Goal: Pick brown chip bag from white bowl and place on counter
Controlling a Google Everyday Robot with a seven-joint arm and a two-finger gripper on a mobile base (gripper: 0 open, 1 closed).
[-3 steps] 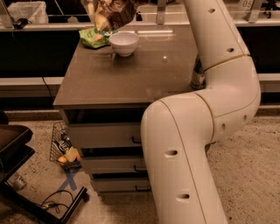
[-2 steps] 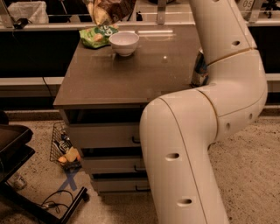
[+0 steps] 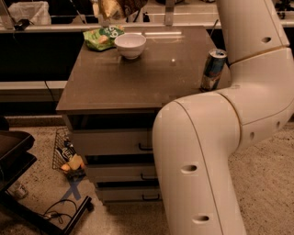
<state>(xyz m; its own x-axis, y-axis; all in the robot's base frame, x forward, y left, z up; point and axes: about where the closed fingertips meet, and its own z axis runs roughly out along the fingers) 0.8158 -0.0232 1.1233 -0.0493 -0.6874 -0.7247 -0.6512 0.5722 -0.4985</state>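
The brown chip bag hangs in the air at the top edge, just above and behind the white bowl, with only its lower part in view. My gripper is at the very top edge over the bag, mostly cut off, shut on the bag. The bowl stands empty at the back of the counter. My white arm fills the right foreground and rises out of view at the top right.
A green snack bag lies left of the bowl. A drink can stands at the counter's right edge, close to my arm. Drawers are below. A wire basket and a black stand are on the floor at left.
The bag has risen slightly toward the top edge. My arm has swung to the right, uncovering the can.
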